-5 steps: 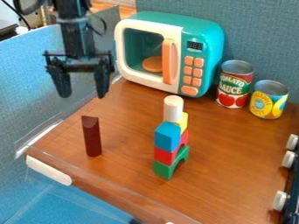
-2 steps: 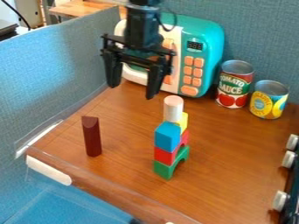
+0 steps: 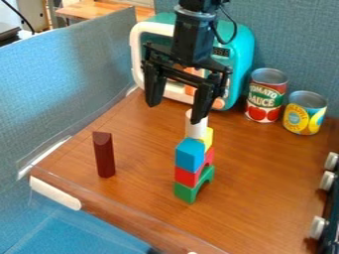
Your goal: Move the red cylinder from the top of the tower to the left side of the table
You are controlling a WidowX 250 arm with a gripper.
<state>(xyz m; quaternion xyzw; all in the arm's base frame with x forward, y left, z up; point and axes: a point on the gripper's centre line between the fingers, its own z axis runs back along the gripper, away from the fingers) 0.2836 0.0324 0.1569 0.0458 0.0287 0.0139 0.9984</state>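
Observation:
My gripper (image 3: 175, 110) hangs open above and behind the block tower, one finger overlapping the top of a white cylinder (image 3: 197, 129) in the view. Nothing is between its fingers. The cylinder standing on top of the tower is white, not red. Below it are a yellow block (image 3: 208, 138), a blue block (image 3: 190, 155), a red block (image 3: 188, 176) and a green arch block (image 3: 186, 192) at the base. A dark red upright piece with a slanted top (image 3: 104, 158) stands on the left part of the table (image 3: 142, 163).
A teal toy microwave (image 3: 242, 54) stands at the back, behind the gripper. A tomato sauce can (image 3: 266, 96) and a yellow can (image 3: 305, 113) are at the back right. Stove knobs (image 3: 318, 227) line the right edge. A blue-grey partition (image 3: 59, 89) borders the left.
From upper left, my gripper has moved right, toward the tower, and has stayed open. The blocks and the dark red piece have not moved.

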